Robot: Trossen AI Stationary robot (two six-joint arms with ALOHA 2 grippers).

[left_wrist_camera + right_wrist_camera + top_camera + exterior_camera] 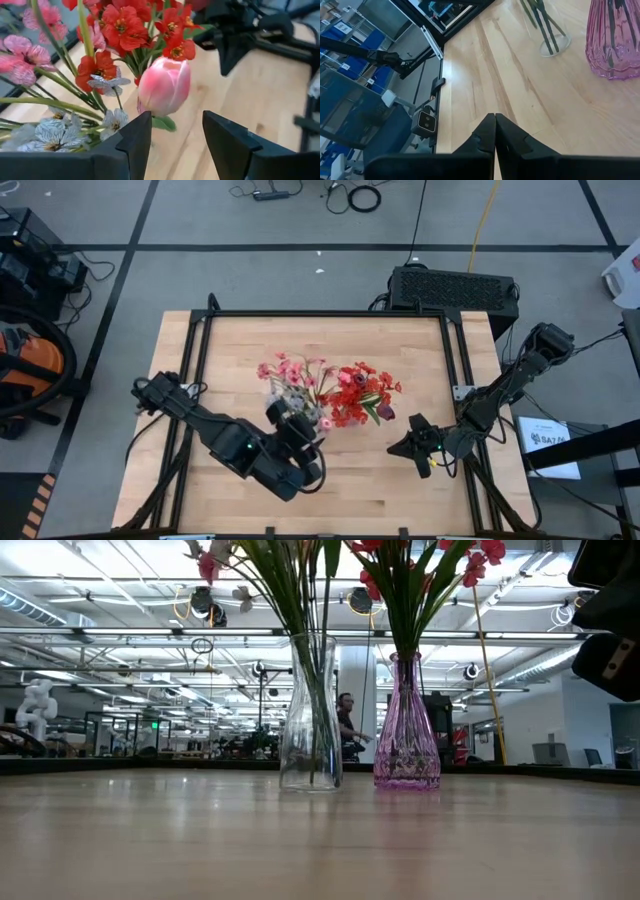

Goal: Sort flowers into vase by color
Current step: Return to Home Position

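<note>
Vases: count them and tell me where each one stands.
2. The transparent vase stands near the table centre with pink and pale flowers; the purple vase stands beside it, not touching, on the right arm's side, with red flowers. None looks hidden.

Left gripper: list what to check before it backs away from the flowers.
1. Left gripper open and empty: ok.
2. Pink tulip free of that gripper: cannot tell; it sits close ahead of it.
3. Clear vase upright: ok.
4. Purple vase upright, holding red flowers: ok.
5. Right gripper shut, empty, apart from both vases: ok.
6. No loose stems on the table: ok.
</note>
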